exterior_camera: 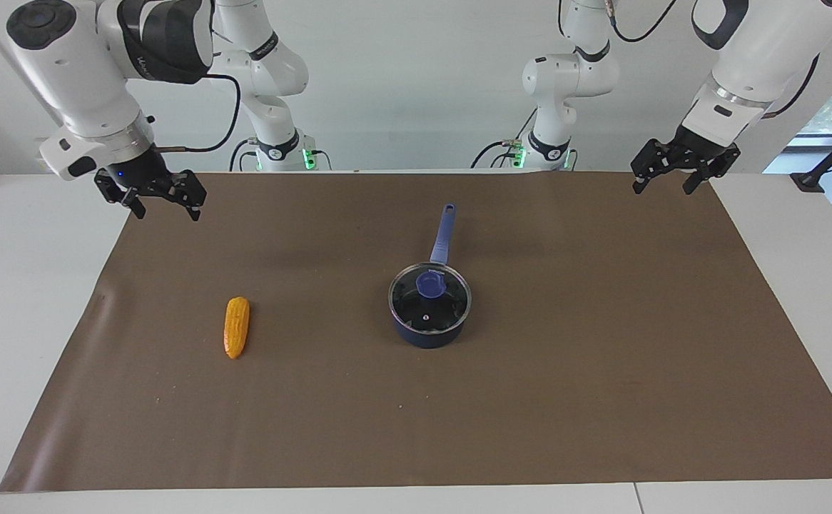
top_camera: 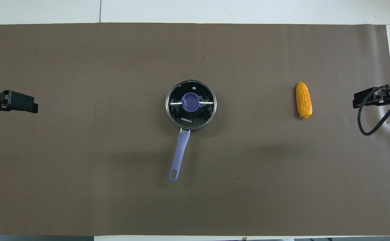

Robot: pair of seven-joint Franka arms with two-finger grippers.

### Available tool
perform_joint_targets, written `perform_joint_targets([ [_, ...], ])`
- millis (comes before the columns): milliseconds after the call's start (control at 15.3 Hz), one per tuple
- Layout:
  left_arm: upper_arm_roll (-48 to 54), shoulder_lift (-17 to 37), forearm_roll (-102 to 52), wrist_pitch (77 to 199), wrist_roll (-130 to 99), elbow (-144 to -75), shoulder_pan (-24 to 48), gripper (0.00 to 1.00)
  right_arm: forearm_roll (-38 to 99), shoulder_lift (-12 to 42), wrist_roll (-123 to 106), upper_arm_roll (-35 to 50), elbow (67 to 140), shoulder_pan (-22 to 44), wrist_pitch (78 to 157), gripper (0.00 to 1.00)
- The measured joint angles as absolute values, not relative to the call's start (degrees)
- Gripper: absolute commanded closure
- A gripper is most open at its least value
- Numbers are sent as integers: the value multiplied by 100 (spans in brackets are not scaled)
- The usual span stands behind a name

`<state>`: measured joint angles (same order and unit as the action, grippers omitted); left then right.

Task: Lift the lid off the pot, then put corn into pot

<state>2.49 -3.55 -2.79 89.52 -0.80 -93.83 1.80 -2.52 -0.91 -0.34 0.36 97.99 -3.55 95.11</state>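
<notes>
Over the brown mat's edge at its own end of the worktop, the right claw point(exterior_camera: 163, 203) is hanging released and empty. Beside it, the bumpy orange-yellow toy corn cob point(exterior_camera: 236, 327) is lying apart from the small navy-blue saucepan point(exterior_camera: 429, 320), which is wearing its clear glass, blue-knobbed lid point(exterior_camera: 429, 294). At the mat's other end, the left claw point(exterior_camera: 673, 183) is hanging spread and empty.

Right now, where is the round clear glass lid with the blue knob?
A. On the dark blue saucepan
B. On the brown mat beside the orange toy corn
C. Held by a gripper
A: the lid sits on the saucepan, with no gripper near it.
</notes>
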Motion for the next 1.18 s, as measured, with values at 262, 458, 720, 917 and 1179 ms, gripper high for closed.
perform_joint_targets([
  [262,249,-365,-279,8957,-118,-9390,180,0,-252,-91,-34,37,9799,-355,9511,0],
  [458,273,-363,-283,9225,-307,-9439,231,0,-252,-91,-34,37,9799,-355,9511,0],
  [720,346,-74,-362,9550,-1071,-9462,1065,0,-252,-91,-34,37,9799,-355,9511,0],
  [917,373,713,-601,9711,-1704,-9034,1669,0,-252,-91,-34,37,9799,-355,9511,0],
  [1179,379,2132,-648,9917,-2896,-7844,2366,0,-252,-91,-34,37,9799,-355,9511,0],
])
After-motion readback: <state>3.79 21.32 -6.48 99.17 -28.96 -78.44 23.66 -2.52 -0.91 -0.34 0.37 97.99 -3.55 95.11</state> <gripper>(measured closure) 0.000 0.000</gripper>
